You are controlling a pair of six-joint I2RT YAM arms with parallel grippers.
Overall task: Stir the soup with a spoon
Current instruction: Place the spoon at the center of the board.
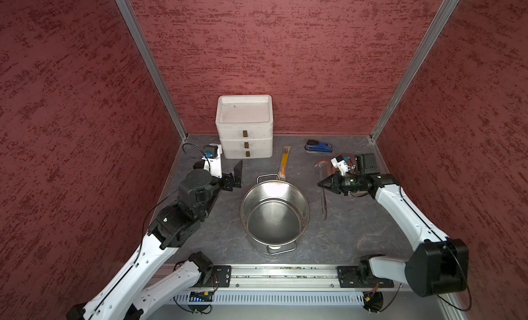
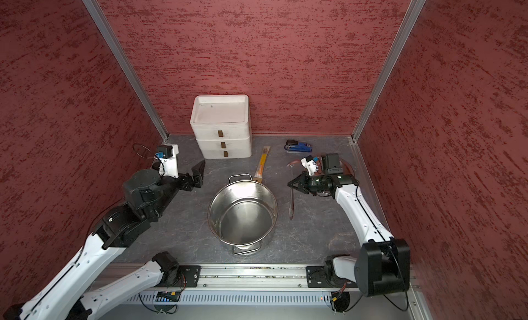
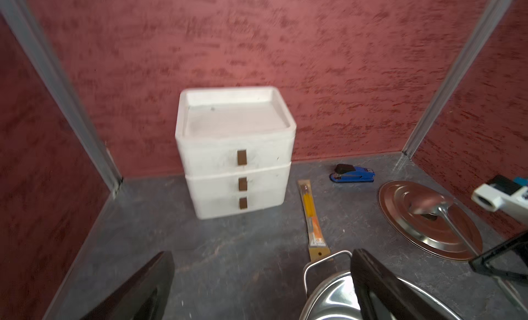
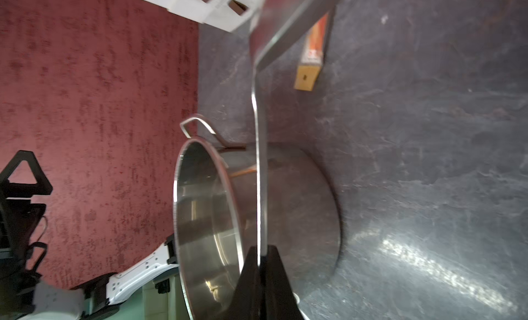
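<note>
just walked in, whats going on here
The right gripper is shut on the ladle, gripping its handle beside the pot, with the ladle's bowl over the lid. The left gripper is open and empty on the pot's other side. The pot stands uncovered and looks empty, and stirring has not begun.

The whole worktop (image 1: 357, 232) is seen in both top views from high above its 6 o'clock edge. The pot (image 3: 328, 300) is shared with the low left wrist view, aimed at 12 o'clock, and the close right wrist view, aimed at 9 o'clock.
</note>
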